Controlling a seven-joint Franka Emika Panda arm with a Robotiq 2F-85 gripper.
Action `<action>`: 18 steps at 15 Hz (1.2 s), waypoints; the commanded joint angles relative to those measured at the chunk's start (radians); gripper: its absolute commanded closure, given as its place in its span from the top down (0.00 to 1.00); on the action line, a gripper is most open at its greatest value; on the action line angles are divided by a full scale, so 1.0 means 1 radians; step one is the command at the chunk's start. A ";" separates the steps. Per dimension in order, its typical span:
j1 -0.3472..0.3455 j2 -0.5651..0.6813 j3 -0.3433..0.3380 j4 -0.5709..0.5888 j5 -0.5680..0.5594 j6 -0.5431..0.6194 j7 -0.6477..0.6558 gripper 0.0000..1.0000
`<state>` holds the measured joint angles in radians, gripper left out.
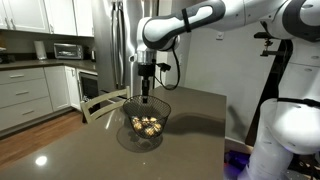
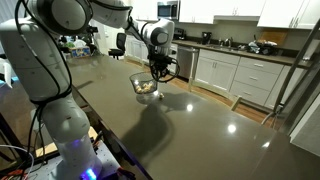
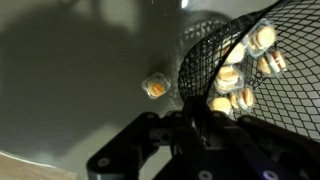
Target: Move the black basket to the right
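Black mesh basket [image 1: 145, 125] is held by the closed fingers [image 1: 146, 93], its rim between their tips and its bowl spreading off to one side.

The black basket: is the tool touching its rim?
Yes. In an exterior view the tool hangs at the rim of the black basket, and the wrist view shows the rim running into the closed fingers.
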<state>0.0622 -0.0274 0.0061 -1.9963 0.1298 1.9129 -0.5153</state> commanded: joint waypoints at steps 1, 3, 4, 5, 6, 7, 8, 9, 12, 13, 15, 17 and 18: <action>-0.043 -0.021 -0.028 0.013 0.060 -0.007 0.006 0.06; -0.058 -0.028 -0.044 0.011 0.067 -0.004 0.014 0.06; -0.066 -0.032 -0.053 0.009 0.070 -0.003 0.020 0.06; -0.073 -0.035 -0.059 0.007 0.072 -0.002 0.027 0.06; -0.081 -0.041 -0.069 0.000 0.076 0.003 0.038 0.06; -0.087 -0.044 -0.076 -0.003 0.080 0.007 0.046 0.06; -0.095 -0.047 -0.084 -0.010 0.076 0.016 0.063 0.06; -0.102 -0.050 -0.091 -0.015 0.073 0.023 0.080 0.06; -0.127 -0.049 -0.116 -0.031 0.073 0.046 0.125 0.06; -0.134 -0.048 -0.123 -0.036 0.075 0.051 0.138 0.06; -0.150 -0.044 -0.139 -0.050 0.080 0.069 0.161 0.06; -0.164 -0.040 -0.153 -0.068 0.081 0.094 0.185 0.06; -0.172 -0.035 -0.161 -0.075 0.087 0.104 0.194 0.06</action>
<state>-0.0860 -0.0538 -0.1448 -2.0395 0.1809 1.9776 -0.3609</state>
